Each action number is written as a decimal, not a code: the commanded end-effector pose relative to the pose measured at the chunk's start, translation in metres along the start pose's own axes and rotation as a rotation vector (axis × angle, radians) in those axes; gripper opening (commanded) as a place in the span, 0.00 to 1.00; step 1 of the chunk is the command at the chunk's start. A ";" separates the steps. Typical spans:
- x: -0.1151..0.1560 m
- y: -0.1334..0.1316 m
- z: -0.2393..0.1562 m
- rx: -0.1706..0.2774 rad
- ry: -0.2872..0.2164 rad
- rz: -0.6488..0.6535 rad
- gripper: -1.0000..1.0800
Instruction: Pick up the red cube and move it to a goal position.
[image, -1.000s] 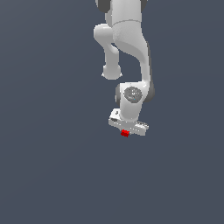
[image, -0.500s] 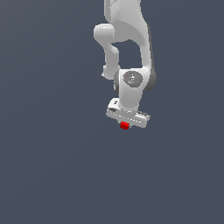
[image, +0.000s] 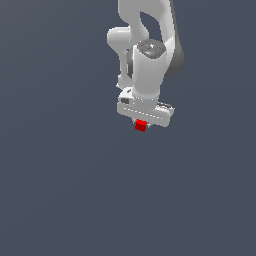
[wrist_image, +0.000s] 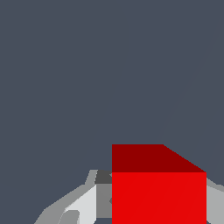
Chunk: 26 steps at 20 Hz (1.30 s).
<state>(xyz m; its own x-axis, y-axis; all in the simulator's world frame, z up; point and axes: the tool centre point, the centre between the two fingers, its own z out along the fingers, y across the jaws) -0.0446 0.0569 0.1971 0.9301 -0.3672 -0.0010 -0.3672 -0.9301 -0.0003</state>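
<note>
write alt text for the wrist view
A red cube fills the lower part of the frame, held between the grey fingers of the end effector. Behind it is only a plain dark blue-grey background.

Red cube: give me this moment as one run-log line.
phase: carry | red cube: clamped in gripper, fills the wrist view's foreground | gripper: shut on cube | goal: not visible

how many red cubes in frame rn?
1. The red cube sits between the fingers of the gripper, just under the white hand; the wrist view shows the same cube close up. No others visible.
</note>
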 end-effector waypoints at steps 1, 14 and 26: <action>-0.004 0.006 -0.030 0.000 0.000 0.000 0.00; -0.022 0.032 -0.175 0.000 0.001 0.000 0.00; -0.030 0.047 -0.267 0.000 0.001 0.000 0.00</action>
<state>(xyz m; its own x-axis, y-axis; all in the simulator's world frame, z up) -0.0883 0.0245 0.4556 0.9299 -0.3678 0.0004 -0.3678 -0.9299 -0.0008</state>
